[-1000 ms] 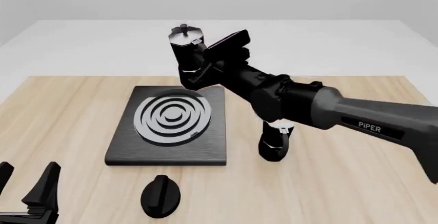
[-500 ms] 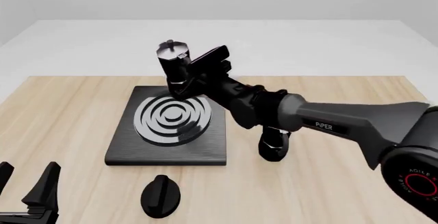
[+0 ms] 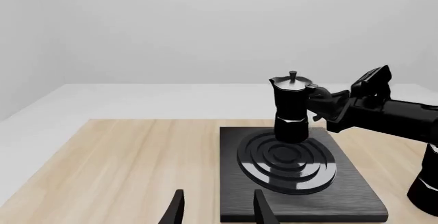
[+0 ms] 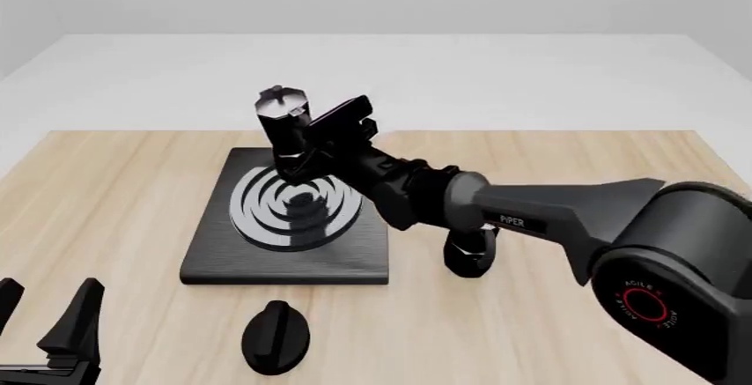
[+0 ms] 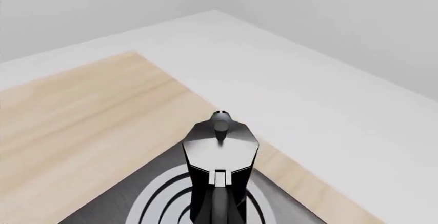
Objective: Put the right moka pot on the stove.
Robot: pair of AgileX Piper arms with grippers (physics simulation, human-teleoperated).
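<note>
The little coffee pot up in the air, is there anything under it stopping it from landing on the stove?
Nothing visible. The moka pot, held by the right gripper, hangs over the stove, whose burner rings below it are bare. The other pot stands beside the stove.

Pot held over the stove, twin pot to the right, knob in front.

The stove (image 4: 235,248) lies on the table (image 4: 106,191) left of centre. The right moka pot (image 4: 285,134) stands upright above the stove's burner rings (image 4: 264,204), over their far part; whether its base touches them cannot be told. The right gripper (image 4: 315,143) is at the pot's right side, its arm reaching in from the near right. The second moka pot (image 4: 470,248) stands on the table just right of the stove, partly behind that arm. A round knob (image 4: 276,336) lies on the table near of the stove. The left gripper (image 4: 47,328) sits at the near left corner, well apart from the stove.
</note>
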